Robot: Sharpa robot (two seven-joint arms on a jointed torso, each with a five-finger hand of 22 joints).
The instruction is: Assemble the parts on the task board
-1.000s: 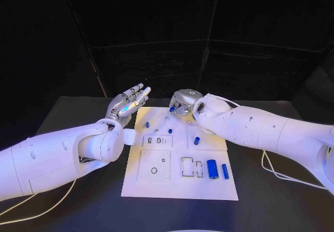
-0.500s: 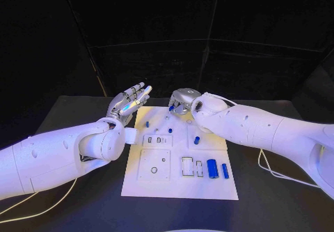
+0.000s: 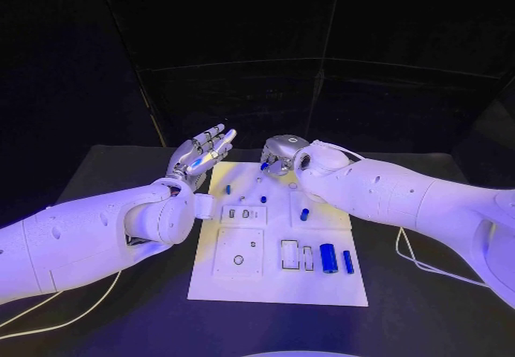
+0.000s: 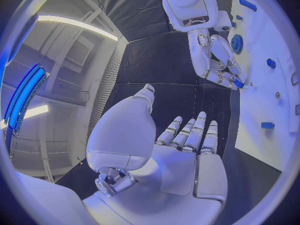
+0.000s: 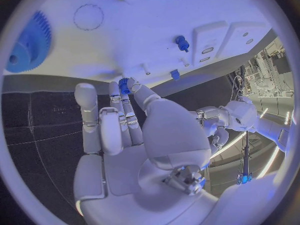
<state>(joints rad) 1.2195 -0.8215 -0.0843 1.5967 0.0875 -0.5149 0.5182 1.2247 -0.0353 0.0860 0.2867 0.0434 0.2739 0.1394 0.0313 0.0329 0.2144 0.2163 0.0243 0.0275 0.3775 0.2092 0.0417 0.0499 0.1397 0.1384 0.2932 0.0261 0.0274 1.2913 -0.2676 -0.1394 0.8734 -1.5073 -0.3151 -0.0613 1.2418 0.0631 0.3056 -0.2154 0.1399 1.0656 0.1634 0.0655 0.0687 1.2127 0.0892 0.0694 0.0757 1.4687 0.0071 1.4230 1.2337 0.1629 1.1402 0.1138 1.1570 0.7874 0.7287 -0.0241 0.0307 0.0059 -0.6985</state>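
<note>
My right hand (image 3: 283, 156) is pinching a small blue part (image 3: 265, 166) over the far end of the task board (image 3: 322, 290). My left hand (image 3: 199, 154) is open and empty beside it. Next I've gotta let go of it. Can't tell which way its axis points.
</note>
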